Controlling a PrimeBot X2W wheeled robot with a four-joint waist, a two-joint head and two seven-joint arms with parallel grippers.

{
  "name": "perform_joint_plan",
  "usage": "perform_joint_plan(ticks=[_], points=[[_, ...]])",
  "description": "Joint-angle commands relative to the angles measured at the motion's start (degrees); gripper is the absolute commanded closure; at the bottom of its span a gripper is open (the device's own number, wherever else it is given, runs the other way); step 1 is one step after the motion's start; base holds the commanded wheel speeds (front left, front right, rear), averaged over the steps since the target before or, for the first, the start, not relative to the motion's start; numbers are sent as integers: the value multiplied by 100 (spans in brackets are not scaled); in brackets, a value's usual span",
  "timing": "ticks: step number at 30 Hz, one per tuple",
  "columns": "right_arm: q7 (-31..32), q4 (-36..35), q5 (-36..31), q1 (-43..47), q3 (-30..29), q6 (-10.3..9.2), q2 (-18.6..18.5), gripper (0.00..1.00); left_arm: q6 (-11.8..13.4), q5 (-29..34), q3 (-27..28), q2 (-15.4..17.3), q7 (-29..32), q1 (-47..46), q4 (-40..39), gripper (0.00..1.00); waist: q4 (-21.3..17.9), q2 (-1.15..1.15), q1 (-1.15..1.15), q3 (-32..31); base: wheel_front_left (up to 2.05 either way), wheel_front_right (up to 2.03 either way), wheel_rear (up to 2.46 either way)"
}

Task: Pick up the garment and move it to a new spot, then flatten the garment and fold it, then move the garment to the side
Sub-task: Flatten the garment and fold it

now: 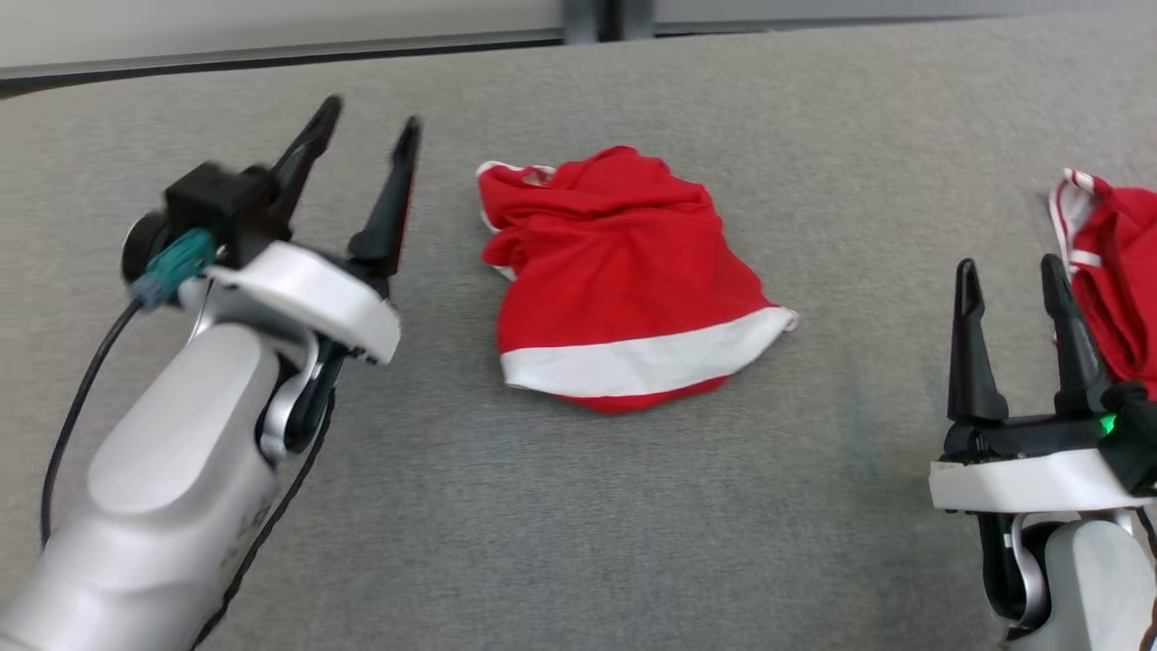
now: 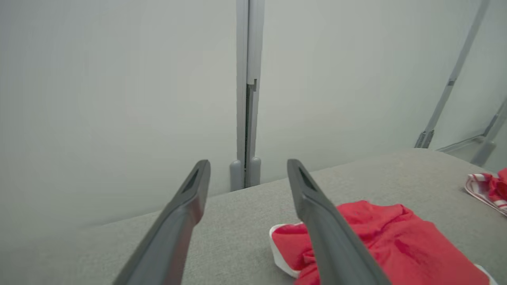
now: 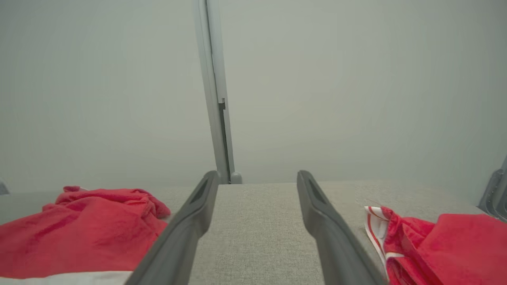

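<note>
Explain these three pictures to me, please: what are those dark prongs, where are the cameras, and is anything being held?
It is a two-armed robot at a grey table. The top picture looks down from its head; the other two are taken from its wrists, looking along the prongs. The prongs are fingers: the left gripper and the right gripper. Both stand open and hold nothing. A crumpled red garment with a white band lies between them. A second red garment lies by the right gripper.
</note>
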Motion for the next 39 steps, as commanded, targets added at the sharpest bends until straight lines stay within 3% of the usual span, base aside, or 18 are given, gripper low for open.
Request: perform_joint_plan(ticks=[1,7,10,15,27,39], points=[[-33,11,-54,63,-10,-2,-15,0,41,-16,52,19,-29,149,-52,0,278,0,0,-216,0,0,0],[-33,177,-105,239,-23,-2,-19,0,170,221,733,80,-43,1369,-822,0,710,0,0,-477,0,0,0],[-34,321,-99,329,-66,-2,-25,0,196,364,1144,-241,-39,2043,-1138,0,850,0,0,-569,0,0,0],[-33,521,-128,359,-124,-2,-48,0,7,759,1599,-767,-41,2644,-1302,0,974,0,0,-590,0,0,0],[-33,740,-118,213,-198,-2,-55,0,-547,1603,2334,-1343,-42,2761,-1123,0,1096,0,0,-473,0,0,0],[-33,952,59,196,-232,-2,-39,0,-794,1918,2635,-1571,-42,2798,-948,0,1068,0,0,-480,0,0,0]])
